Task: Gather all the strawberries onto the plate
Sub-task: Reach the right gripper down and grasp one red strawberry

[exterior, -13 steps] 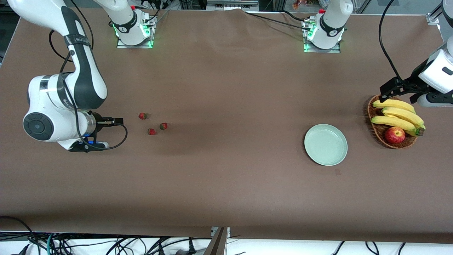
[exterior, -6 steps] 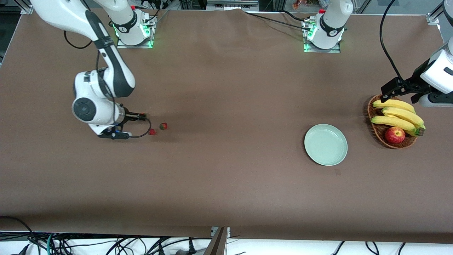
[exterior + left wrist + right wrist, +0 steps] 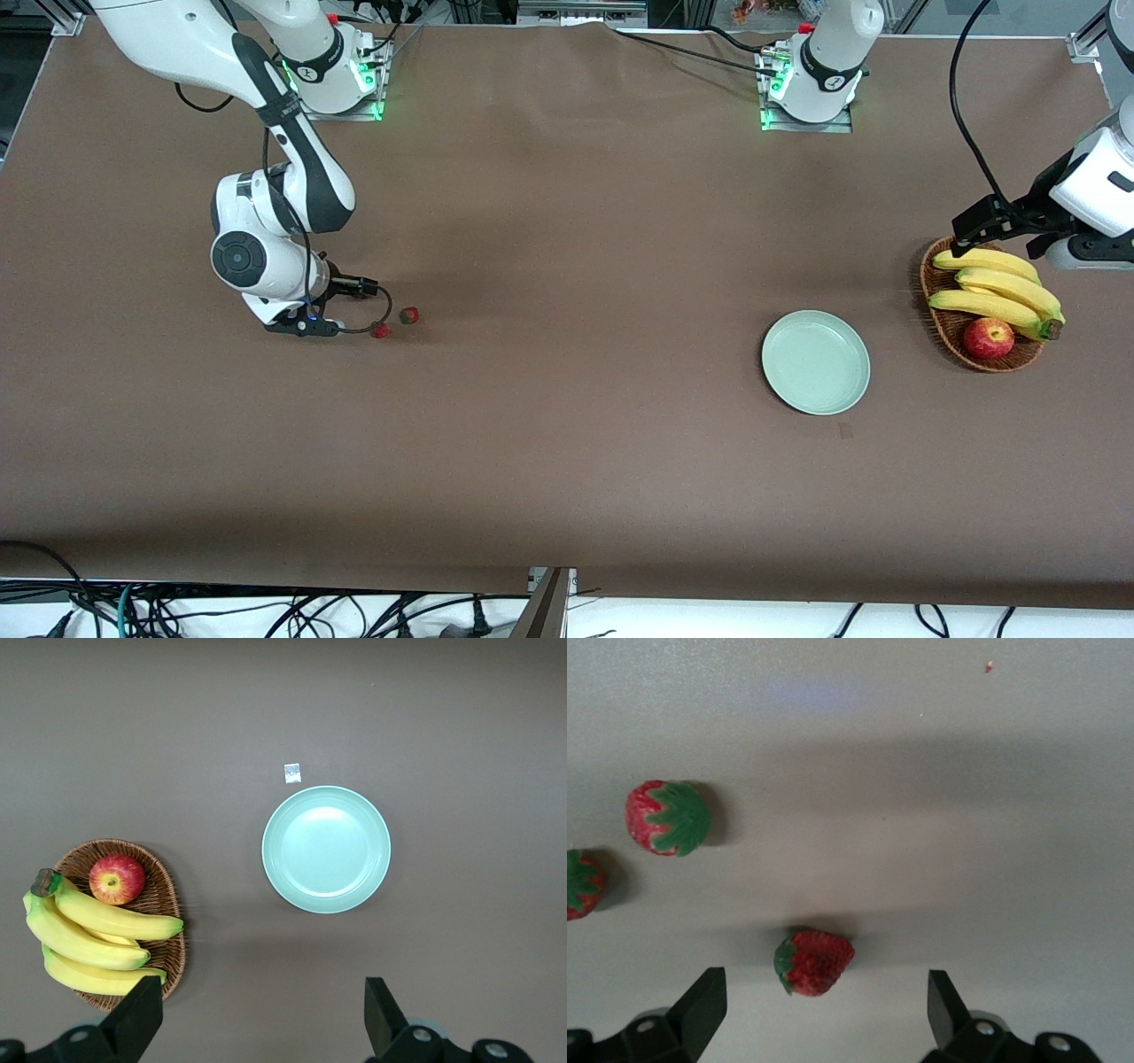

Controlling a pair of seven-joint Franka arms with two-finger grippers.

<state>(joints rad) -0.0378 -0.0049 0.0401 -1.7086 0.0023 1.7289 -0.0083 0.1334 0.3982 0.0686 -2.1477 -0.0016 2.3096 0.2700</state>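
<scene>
Three strawberries lie toward the right arm's end of the table. Two show in the front view, one [image 3: 408,315] and one [image 3: 381,330]; the third is hidden under my right gripper [image 3: 354,286]. The right wrist view shows that third strawberry [image 3: 813,961] on the table between my right gripper's [image 3: 822,1010] open fingers, untouched, with the other two [image 3: 667,818] [image 3: 580,884] beside it. The pale green plate [image 3: 815,361] is empty, toward the left arm's end, and also shows in the left wrist view [image 3: 326,849]. My left gripper [image 3: 974,221] [image 3: 259,1019] is open and empty, up over the table beside the basket.
A brown wicker basket [image 3: 946,330] with bananas [image 3: 997,288] and a red apple [image 3: 989,338] stands beside the plate at the left arm's end. It also shows in the left wrist view [image 3: 164,904]. A small white scrap [image 3: 292,773] lies next to the plate.
My right arm has swung in toward the strawberries and come down over the one nearest the robots, which it now hides in the front view. The left arm has hardly moved.
</scene>
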